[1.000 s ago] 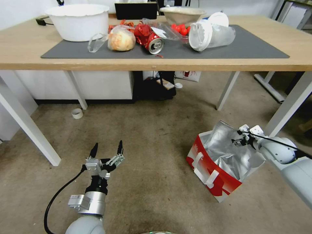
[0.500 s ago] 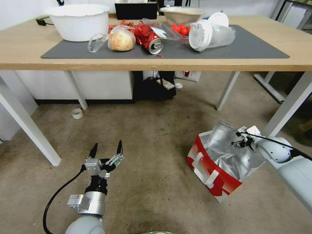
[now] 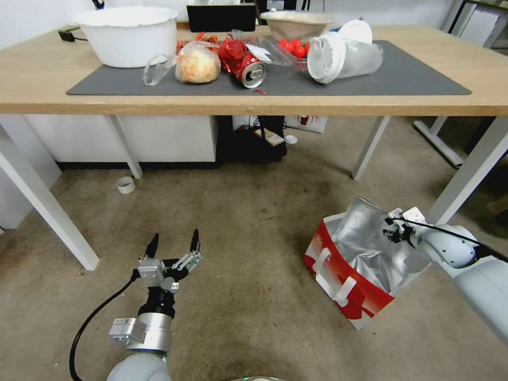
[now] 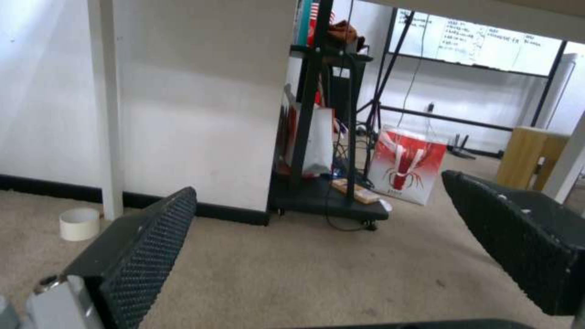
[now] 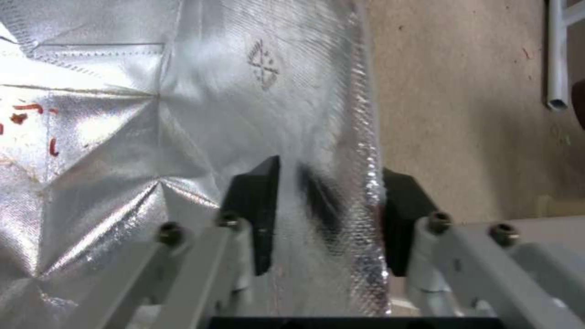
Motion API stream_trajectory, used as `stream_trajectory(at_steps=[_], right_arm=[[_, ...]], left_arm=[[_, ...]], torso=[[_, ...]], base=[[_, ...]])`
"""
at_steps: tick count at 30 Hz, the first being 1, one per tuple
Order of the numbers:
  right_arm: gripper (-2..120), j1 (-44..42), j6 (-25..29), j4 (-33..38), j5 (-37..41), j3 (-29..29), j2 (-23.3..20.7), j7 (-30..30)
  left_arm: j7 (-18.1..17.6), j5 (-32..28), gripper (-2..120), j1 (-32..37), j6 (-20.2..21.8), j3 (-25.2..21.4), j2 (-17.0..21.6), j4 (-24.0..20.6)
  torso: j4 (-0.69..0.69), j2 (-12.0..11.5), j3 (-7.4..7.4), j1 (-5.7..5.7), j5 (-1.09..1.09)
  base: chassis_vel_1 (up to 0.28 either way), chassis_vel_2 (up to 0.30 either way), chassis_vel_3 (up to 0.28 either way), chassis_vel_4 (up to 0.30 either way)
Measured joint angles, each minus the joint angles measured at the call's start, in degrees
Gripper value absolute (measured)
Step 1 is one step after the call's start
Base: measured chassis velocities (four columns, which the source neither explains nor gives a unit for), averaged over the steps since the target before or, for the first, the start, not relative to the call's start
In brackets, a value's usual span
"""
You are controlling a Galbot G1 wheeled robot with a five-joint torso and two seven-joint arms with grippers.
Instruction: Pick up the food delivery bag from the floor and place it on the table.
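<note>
Bag (image 3: 346, 283): on floor (image 3: 254, 222); right gripper (image 5: 326, 214) straddles foil rim, jaws closing. Left gripper (image 3: 173, 246) idle, spread.

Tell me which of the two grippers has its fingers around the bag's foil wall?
The right gripper; its fingers straddle the food delivery bag. The left gripper hangs open over carpet.
</note>
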Motion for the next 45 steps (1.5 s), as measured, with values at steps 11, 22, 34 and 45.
stream_trajectory(at_steps=[11, 22, 34, 45], right_arm=[[0, 0.2, 0.0, 0.1, 0.8, 0.0, 0.1, 0.7], [0, 0.1, 0.0, 0.5, 3.5, 0.0, 0.4, 2.5], [0, -0.1, 0.0, 9.9, 10.7, 3.8, -1.4, 2.9], [0, -0.5, 0.0, 19.3, 13.7, 4.4, -4.3, 2.3]], left_arm=[[0.0, 0.0, 100, 0.3, -0.1, -0.2, -0.1, -0.2], [-0.3, -0.1, 100, 0.0, -0.2, -0.6, 0.0, -0.3], [-0.5, -0.1, 100, -0.2, -0.1, -1.2, 0.3, -0.7], [-0.5, 0.2, 100, -0.2, -0.2, -1.1, 0.1, -0.9]], torso=[[0.00, 0.0, 0.00, 0.00, 0.00], [0.00, 0.0, 0.00, 0.00, 0.00], [0.01, 0.0, 0.00, 0.00, 0.00], [0.00, 0.0, 0.00, 0.00, -0.01]], base=[[0.000, 0.000, 0.000, 0.000], [0.000, 0.000, 0.000, 0.000], [0.000, 0.000, 0.000, 0.000], [0.000, 0.000, 0.000, 0.000]])
